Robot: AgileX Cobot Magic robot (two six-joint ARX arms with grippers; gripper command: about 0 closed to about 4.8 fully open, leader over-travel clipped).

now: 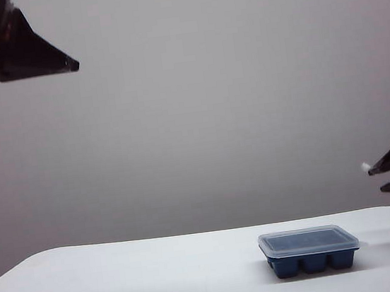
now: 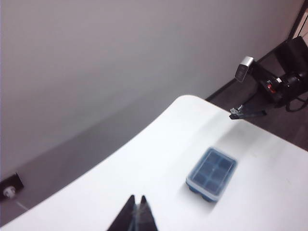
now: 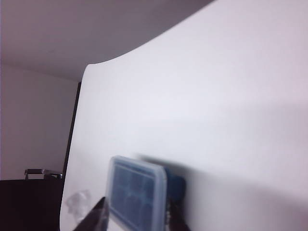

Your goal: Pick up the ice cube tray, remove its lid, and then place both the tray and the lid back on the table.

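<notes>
left wrist: l gripper shut (r parted)

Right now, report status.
Left pincer shut, high on the left. Right pincer open, beside ice cube tray. Lid on. Nothing in the way.

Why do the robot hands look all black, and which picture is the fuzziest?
Exterior view: the left gripper and right gripper are dark silhouettes against the bright wall. Right wrist view: fuzziest, the lid and table look soft. Left wrist view: the ice cube tray casts a faint shadow.
</notes>
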